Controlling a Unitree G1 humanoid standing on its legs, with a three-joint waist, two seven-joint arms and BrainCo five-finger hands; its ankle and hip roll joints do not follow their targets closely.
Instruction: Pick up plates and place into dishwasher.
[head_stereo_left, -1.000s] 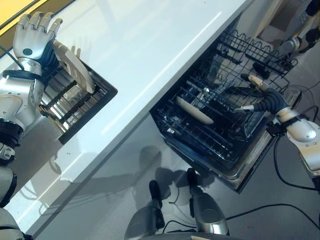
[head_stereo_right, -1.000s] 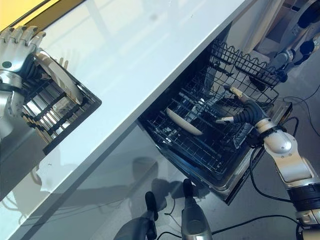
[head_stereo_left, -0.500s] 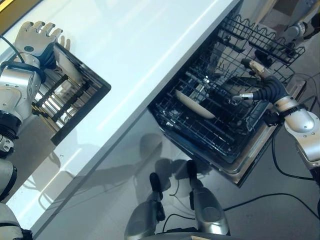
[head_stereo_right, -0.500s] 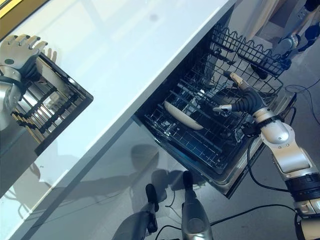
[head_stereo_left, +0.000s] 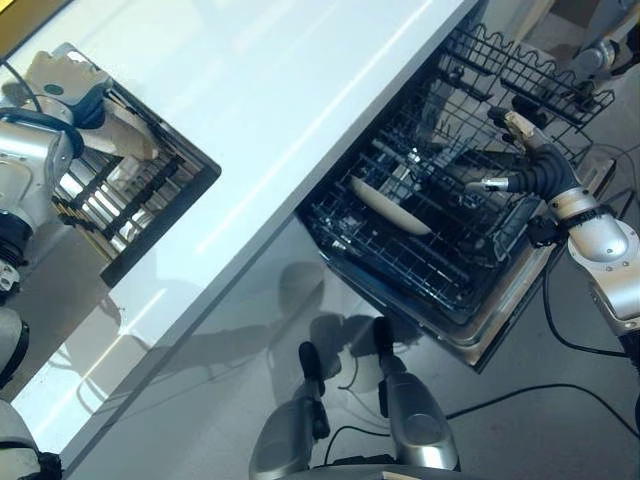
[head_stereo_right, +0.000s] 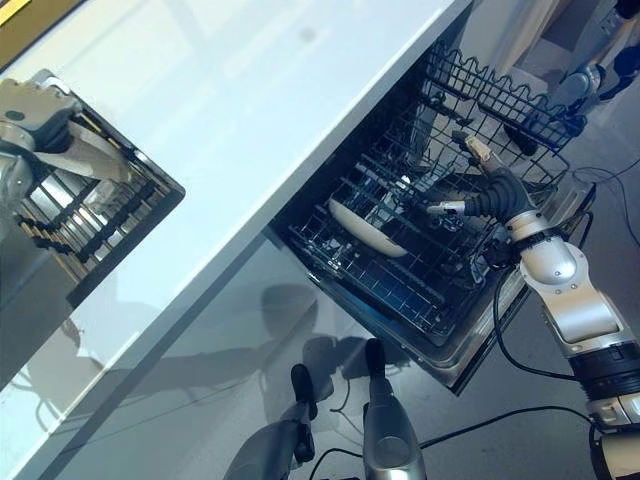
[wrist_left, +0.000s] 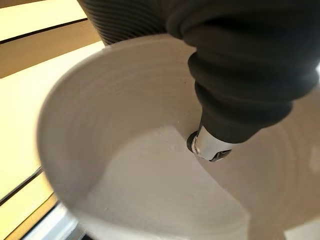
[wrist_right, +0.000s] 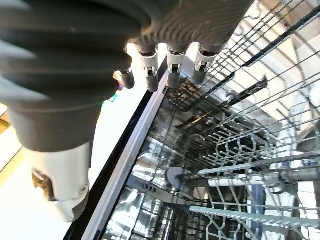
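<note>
A cream plate stands tilted in the black drying rack on the white counter at the far left. My left hand is bent over its upper edge, fingers curled onto it. In the left wrist view the thumb presses on the plate's inner face. A second cream plate lies in the pulled-out lower dishwasher rack. My right hand hovers open over that rack's right side, apart from the plate, its fingers straight.
The white counter runs diagonally between the drying rack and the dishwasher. An upper wire basket sits behind my right hand. The open dishwasher door juts out over the grey floor.
My left hand, spread above the plate earlier, has dropped and curled onto its rim, and the plate leans further over. My right hand has moved sideways slightly. The camera has shifted a little.
</note>
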